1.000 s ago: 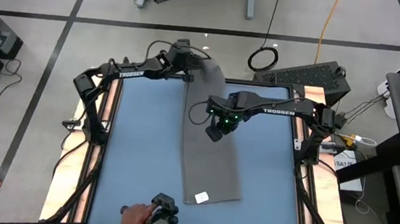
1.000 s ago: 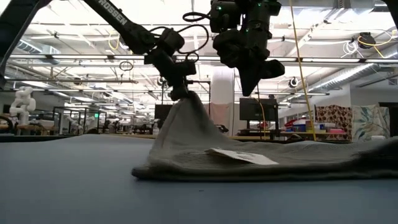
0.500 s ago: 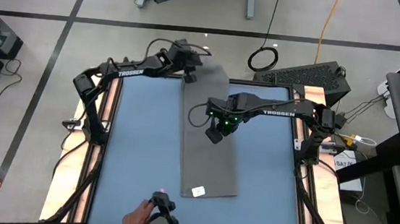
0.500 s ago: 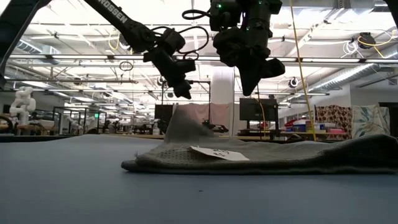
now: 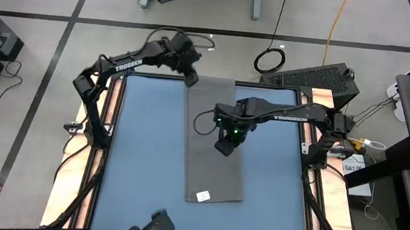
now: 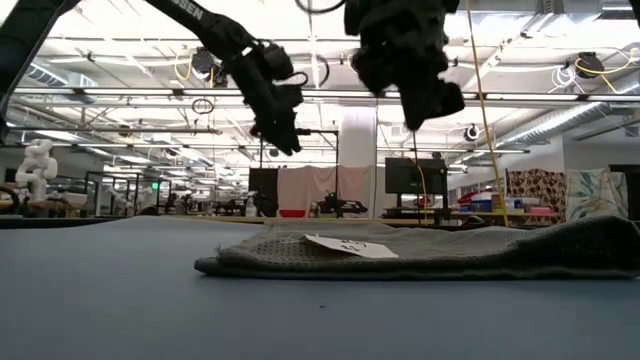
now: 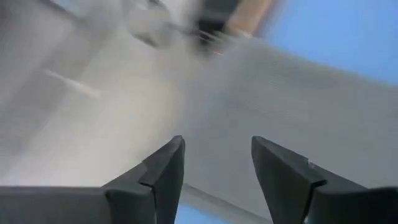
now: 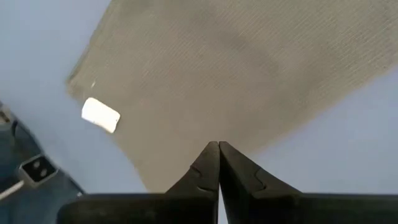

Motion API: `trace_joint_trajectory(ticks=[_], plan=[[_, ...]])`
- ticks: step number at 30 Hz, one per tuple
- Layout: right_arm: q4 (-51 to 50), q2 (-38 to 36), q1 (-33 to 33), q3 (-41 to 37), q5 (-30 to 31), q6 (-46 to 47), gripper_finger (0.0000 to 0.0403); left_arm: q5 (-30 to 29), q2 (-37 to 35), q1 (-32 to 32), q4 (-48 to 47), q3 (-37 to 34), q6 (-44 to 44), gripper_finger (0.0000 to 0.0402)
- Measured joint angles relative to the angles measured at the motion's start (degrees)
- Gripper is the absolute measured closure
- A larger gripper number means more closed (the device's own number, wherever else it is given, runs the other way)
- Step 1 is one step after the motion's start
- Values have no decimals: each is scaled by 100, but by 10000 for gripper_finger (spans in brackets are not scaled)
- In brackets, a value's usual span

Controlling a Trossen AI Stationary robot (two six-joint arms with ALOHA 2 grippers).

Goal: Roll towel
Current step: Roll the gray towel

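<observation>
Towel: your dark grey towel (image 5: 216,137) lies flat and unrolled as a long strip on the blue tabletop (image 5: 143,147), running from the far edge toward the near edge, a little right of the table's middle.
Tag: the small white tag (image 5: 203,196) sits on the towel's near end, close to its left corner; in the low view it lies on top of the flattened fabric (image 6: 350,247).
Left gripper: your left gripper (image 5: 191,78) hangs over the towel's far left corner, raised clear of the cloth in the low view (image 6: 283,135). Its fingers (image 7: 163,171) stand spread apart with nothing between them; the wrist view looks past them onto grey fabric.
Right gripper: your right gripper (image 5: 224,146) hovers above the middle of the towel, well off the surface as the low view shows (image 6: 440,100). Its fingers (image 8: 208,163) are pressed together, tip against tip, and carry nothing.
Right wrist view: beyond the joined tips you see the towel's near end with the tag (image 8: 100,115) and bare blue table on both sides.
Near edge: a dark device (image 5: 156,226) shows at the table's near edge; what it is you cannot tell.
</observation>
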Motion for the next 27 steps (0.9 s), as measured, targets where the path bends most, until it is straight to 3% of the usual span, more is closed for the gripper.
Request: trace_joint_trajectory(ticks=[3, 5, 13, 20, 27], plan=[[-156, -315, -5, 0, 59, -219, 403, 1663, 2, -88, -713, -271, -359, 224], [-222, -583, -5, 0, 92, -352, 403, 2045, 2, -314, -1051, -496, -281, 240], [-330, -1821, -5, 2, 1141, -478, 403, 1947, 11, -1816, -1306, -1369, 57, 311], [100, -2351, 51, 4, 1239, -519, 403, 1395, 13, -3294, -306, -1514, -1071, 345], [178, -2775, 520, 2, 1278, -716, 403, 670, -7, -4251, 733, -1510, -2591, 371]])
